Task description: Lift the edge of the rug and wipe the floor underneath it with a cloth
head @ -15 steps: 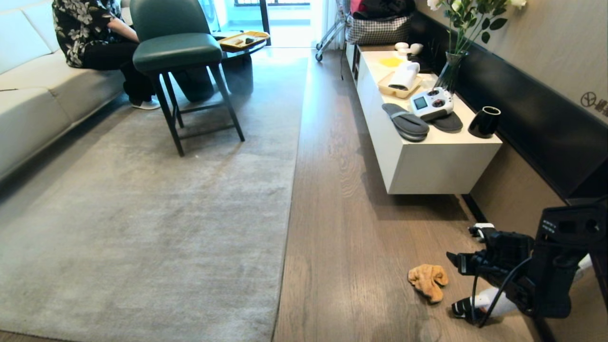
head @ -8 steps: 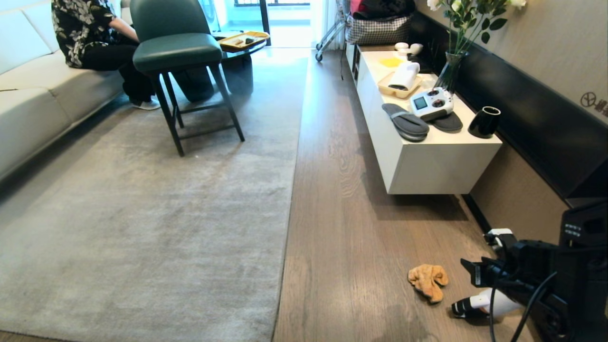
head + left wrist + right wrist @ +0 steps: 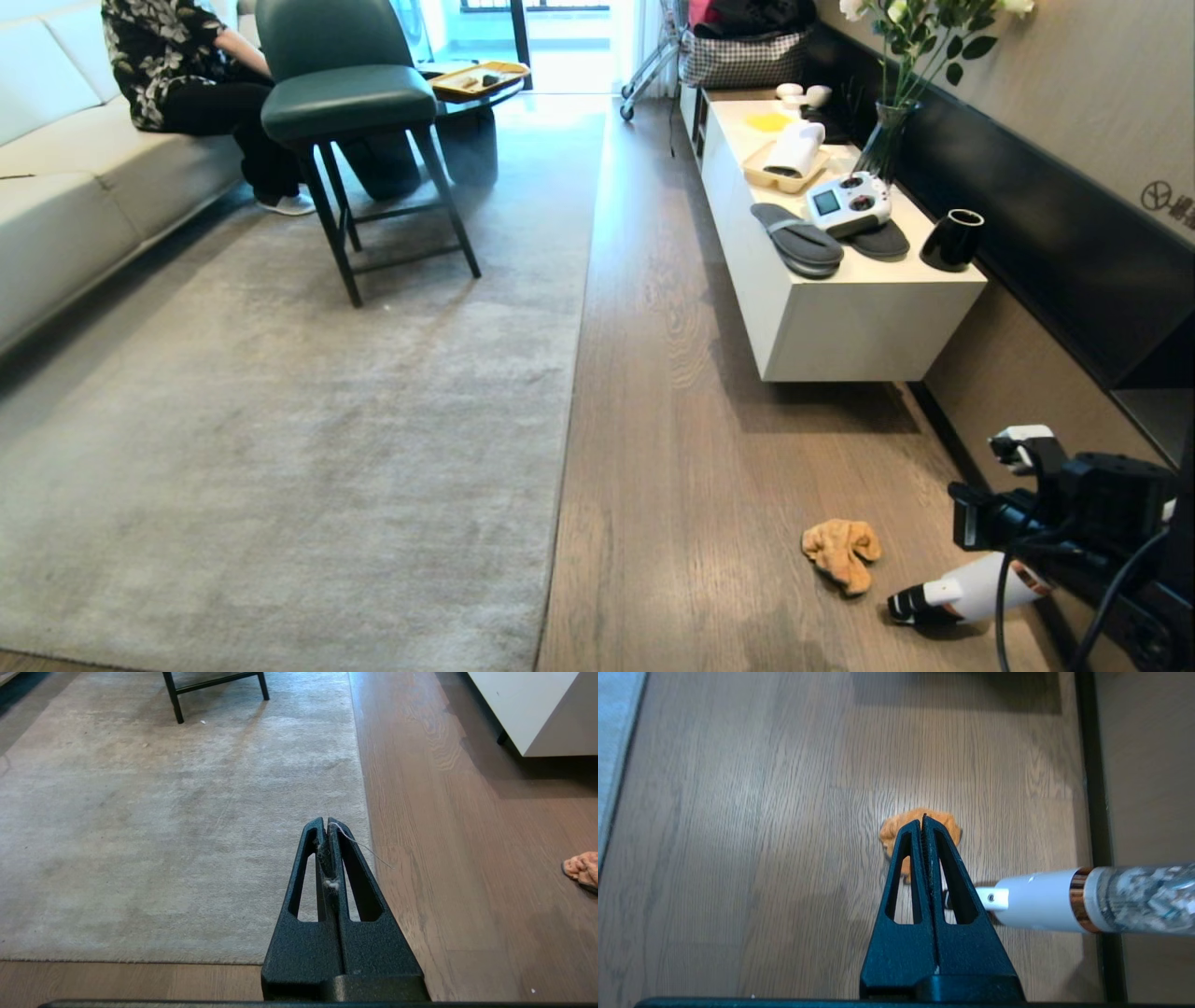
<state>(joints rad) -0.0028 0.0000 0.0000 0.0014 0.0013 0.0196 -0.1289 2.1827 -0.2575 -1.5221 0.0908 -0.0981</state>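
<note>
Your main risk is that the right gripper (image 3: pixel 924 820) comes down with its fingers pressed together and empty: it would only push the orange cloth (image 3: pixel 842 553) along the floor (image 3: pixel 672 448), not take it. The handheld vacuum (image 3: pixel 966 591) lies just beside the cloth, so your fingers may knock it. The rug edge (image 3: pixel 568 411) lies flat, well apart from the cloth. The right arm sits low at the right, raised above the floor and aimed down at the cloth. The left gripper (image 3: pixel 327 823) is clenched on nothing above the rug edge
</note>
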